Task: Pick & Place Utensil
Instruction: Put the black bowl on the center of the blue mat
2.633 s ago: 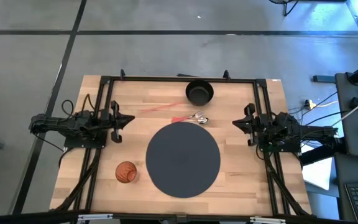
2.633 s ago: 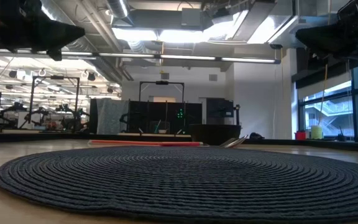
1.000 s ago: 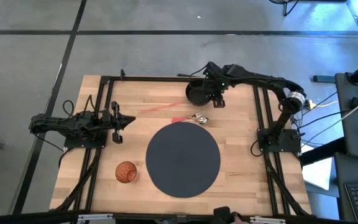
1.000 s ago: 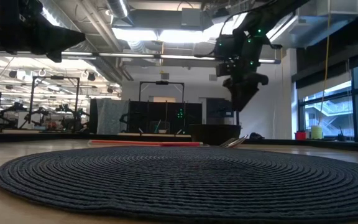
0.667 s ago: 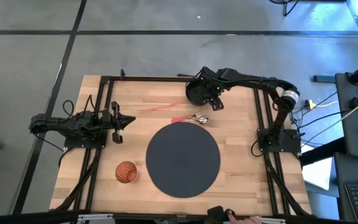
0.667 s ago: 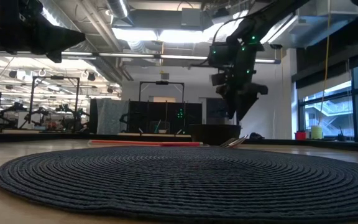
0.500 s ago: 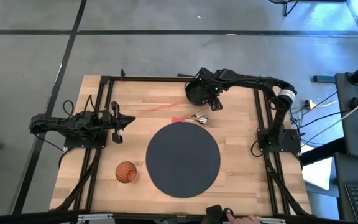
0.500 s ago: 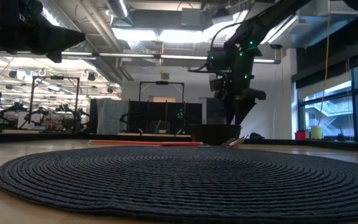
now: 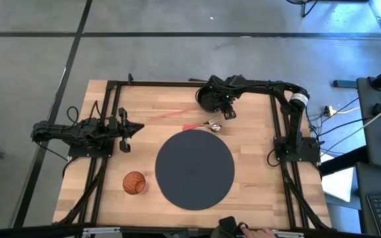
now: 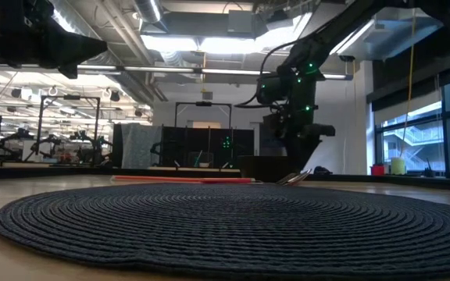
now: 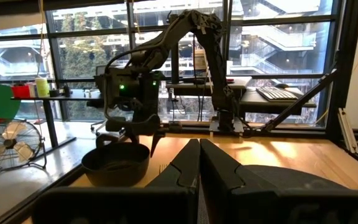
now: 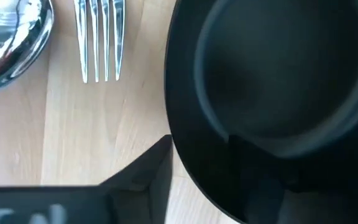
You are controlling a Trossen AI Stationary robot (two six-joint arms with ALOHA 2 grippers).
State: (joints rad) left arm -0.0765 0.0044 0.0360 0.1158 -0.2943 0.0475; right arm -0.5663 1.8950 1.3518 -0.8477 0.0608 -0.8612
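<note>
A wooden table (image 9: pixel 256 192) is bearing, at its centre, a large round dark woven mat (image 9: pixel 194 170), whose near edge is lying close to the table's near edge, while bare wood is lying open to its left and right. The right arm is reaching across the far right of the table, and the right gripper (image 9: pixel 225 106) is straddling the right rim of a black bowl (image 9: pixel 209 99) that is standing near the far edge; in the right wrist view one finger (image 12: pixel 143 171) is sitting outside the bowl's wall and the other is lying inside, so the jaws are standing wide with the rim between them, but whether they are pressing on it cannot be told. The left gripper (image 9: pixel 126 129) is waiting over the left side of the table, well apart from everything, with its fingers pressed together on nothing. An orange cup (image 9: pixel 134 182) is standing near the mat's near-left edge. The utensils, a fork (image 12: pixel 100 37) and a spoon (image 12: pixel 10 38), are lying side by side on bare wood between the bowl and the mat's far edge, just beside the bowl. A thin red stick (image 9: pixel 170 114) is lying to their left.
</note>
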